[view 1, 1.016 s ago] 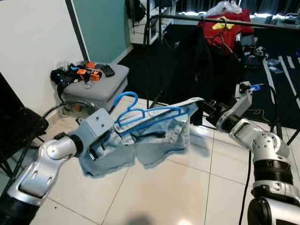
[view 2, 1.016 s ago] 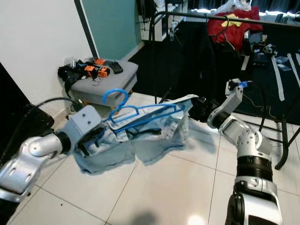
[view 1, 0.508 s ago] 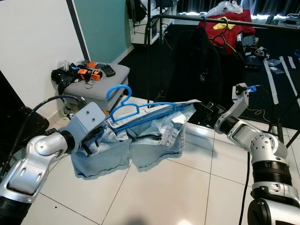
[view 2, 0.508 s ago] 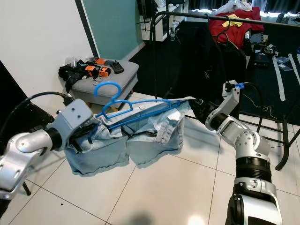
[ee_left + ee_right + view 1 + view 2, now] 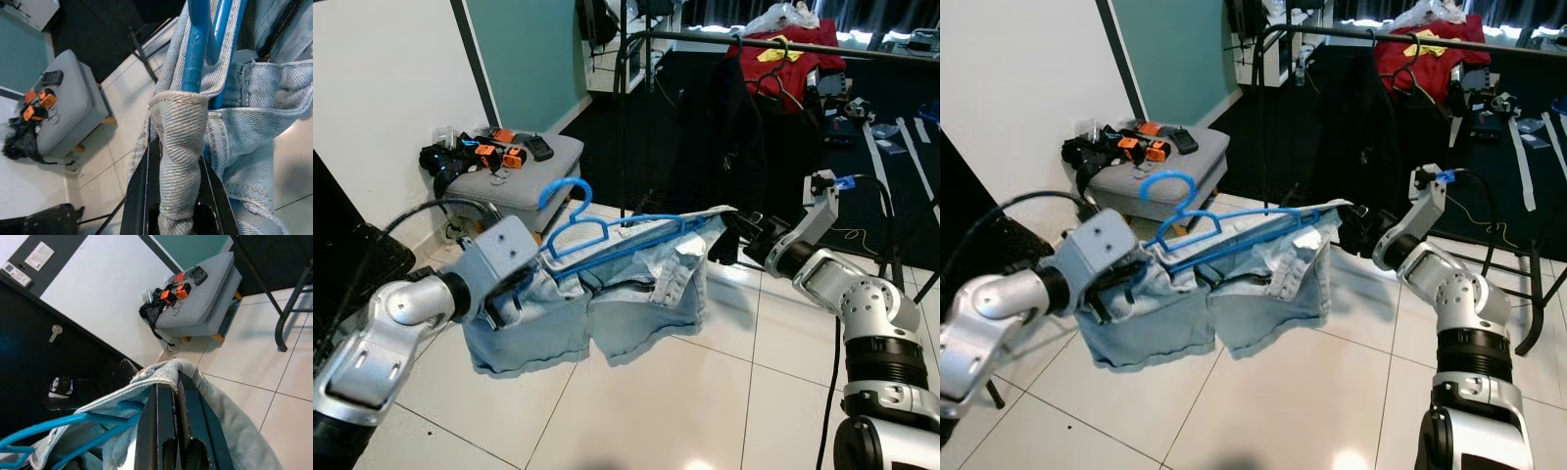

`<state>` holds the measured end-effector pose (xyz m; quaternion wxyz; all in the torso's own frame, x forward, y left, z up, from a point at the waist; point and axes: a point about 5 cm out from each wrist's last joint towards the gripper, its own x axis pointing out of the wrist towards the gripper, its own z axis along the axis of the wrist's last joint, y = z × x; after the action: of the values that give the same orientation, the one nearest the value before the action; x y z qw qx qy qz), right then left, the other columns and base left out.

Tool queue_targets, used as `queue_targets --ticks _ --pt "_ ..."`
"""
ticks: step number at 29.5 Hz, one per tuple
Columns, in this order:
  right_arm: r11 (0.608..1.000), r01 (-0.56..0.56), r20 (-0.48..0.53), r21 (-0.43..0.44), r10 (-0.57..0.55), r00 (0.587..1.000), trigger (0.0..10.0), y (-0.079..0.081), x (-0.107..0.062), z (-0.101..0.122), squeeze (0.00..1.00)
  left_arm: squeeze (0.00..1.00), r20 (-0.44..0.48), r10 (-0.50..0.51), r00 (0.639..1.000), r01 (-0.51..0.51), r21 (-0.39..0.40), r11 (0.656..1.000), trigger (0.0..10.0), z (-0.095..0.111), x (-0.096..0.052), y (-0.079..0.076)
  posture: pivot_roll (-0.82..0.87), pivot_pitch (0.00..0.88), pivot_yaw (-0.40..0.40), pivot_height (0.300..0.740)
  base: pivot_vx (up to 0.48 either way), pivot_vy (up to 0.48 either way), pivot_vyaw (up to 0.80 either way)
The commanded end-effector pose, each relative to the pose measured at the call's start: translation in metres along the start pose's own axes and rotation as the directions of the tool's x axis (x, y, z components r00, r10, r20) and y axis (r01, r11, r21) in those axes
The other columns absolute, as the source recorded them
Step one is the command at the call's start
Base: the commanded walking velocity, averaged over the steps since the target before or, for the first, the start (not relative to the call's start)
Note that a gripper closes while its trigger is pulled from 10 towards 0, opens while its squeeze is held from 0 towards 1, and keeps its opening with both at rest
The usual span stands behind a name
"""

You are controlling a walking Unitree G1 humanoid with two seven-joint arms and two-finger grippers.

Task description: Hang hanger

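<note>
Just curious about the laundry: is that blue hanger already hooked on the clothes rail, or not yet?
Not yet. The blue hanger, with denim shorts on it, is held above the floor between the left gripper and right gripper, short of the rail.

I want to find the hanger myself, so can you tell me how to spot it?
Look at the tiled floor in front of the black clothes rail; two silver robot arms hold pale blue denim shorts stretched between them above it. The bright blue plastic hanger lies along the top of the shorts, between the left pincer and right pincer. Its curled hook sticks up, unlike the dark hangers on the rail.
</note>
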<state>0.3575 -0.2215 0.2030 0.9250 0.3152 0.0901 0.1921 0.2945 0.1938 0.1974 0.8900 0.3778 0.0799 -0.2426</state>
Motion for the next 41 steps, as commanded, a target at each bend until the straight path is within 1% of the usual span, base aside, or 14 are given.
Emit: queue_targets --ticks 1,5,10,19,21,22,23,28,30,33,36,38,40,41 --pt "0.999 0.029 0.108 -0.024 -0.027 0.994 0.0 -0.002 -0.012 0.025 0.0 0.0 -0.189 0.089 0.978 -0.089 0.009 0.996 10.0 -0.031 -0.007 0.011 -0.06 0.077 0.056 0.74 0.0 0.0 0.0" --pt "1.0 -0.002 0.096 -0.018 0.004 0.995 0.0 0.006 -0.01 0.024 0.0 0.0 -0.218 0.121 0.968 -0.117 0.031 0.993 10.0 -0.033 -0.005 0.01 -0.06 0.077 0.055 0.74 0.0 0.0 0.0" --pt "0.999 -0.034 0.053 -0.016 0.034 0.998 0.0 0.018 -0.003 0.016 0.0 0.0 -0.264 0.195 0.945 -0.172 0.109 0.979 10.0 -0.034 -0.003 0.014 -0.06 0.074 0.054 0.74 0.0 0.0 0.0" --pt "0.997 -0.075 0.013 -0.008 0.075 0.997 0.0 0.033 0.007 0.004 0.0 0.0 -0.238 0.2 0.95 -0.171 0.138 0.976 10.0 -0.024 0.005 0.011 -0.06 0.07 0.051 0.74 0.0 0.0 0.0" --pt "0.993 -0.117 -0.05 -0.024 0.116 0.992 0.0 0.05 0.018 -0.014 0.0 0.0 -0.175 0.138 0.975 -0.123 0.095 0.988 10.0 -0.009 0.02 -0.009 -0.07 0.068 0.051 0.74 0.0 0.0 0.0" --pt "0.993 -0.117 -0.05 -0.024 0.116 0.992 0.0 0.05 0.018 -0.014 0.0 0.0 -0.175 0.138 0.975 -0.123 0.095 0.988 10.0 -0.009 0.02 -0.009 -0.07 0.068 0.051 0.74 0.0 0.0 0.0" --pt "0.99 -0.134 -0.085 -0.039 0.13 0.988 0.0 0.059 0.023 -0.024 0.0 0.0 -0.141 0.108 0.984 -0.102 0.051 0.993 10.0 -0.001 0.027 -0.02 -0.07 0.067 0.05 0.74 0.0 0.0 0.0" --pt "0.988 -0.149 -0.111 -0.045 0.143 0.983 0.0 0.068 0.028 -0.034 0.0 0.0 -0.106 0.081 0.991 -0.081 0.002 0.997 10.0 0.008 0.033 -0.03 -0.07 0.065 0.049 0.74 0.0 0.0 0.0" --pt "0.982 -0.181 -0.155 -0.049 0.172 0.973 0.0 0.085 0.037 -0.051 0.0 0.0 -0.051 0.042 0.998 -0.048 -0.111 0.993 10.0 0.021 0.041 -0.047 -0.07 0.06 0.048 0.74 0.0 0.0 0.0" --pt "0.977 -0.198 -0.216 -0.083 0.177 0.96 0.0 0.092 0.039 -0.067 0.0 0.0 -0.046 0.039 0.998 -0.046 -0.151 0.988 10.0 0.023 0.043 -0.054 -0.07 0.058 0.042 0.74 0.0 0.0 0.0" --pt "0.975 -0.18 -0.256 -0.128 0.143 0.956 0.3 0.087 0.037 -0.075 0.0 0.0 -0.06 0.056 0.997 -0.065 -0.158 0.985 10.0 0.019 0.041 -0.05 -0.07 0.058 0.04 0.74 0.0 0.0 0.0" --pt "0.967 -0.144 -0.309 -0.212 0.074 0.948 0.5 0.076 0.032 -0.086 0.0 0.0 -0.088 0.088 0.992 -0.102 -0.165 0.981 10.0 0.012 0.038 -0.042 -0.07 0.061 0.04 0.74 0.0 0.0 0.0" --pt "0.965 -0.133 -0.324 -0.228 0.053 0.945 0.6 0.071 0.03 -0.09 0.0 0.0 -0.1 0.104 0.99 -0.12 -0.17 0.978 10.0 0.009 0.037 -0.038 -0.06 0.061 0.04 0.74 0.0 0.0 0.0" --pt "0.952 -0.124 -0.352 -0.28 0.018 0.936 1.7 0.064 0.025 -0.093 0.0 0.0 -0.119 0.125 0.985 -0.145 -0.175 0.974 10.0 0.004 0.034 -0.032 -0.07 0.064 0.041 0.74 0.0 0.0 0.0"
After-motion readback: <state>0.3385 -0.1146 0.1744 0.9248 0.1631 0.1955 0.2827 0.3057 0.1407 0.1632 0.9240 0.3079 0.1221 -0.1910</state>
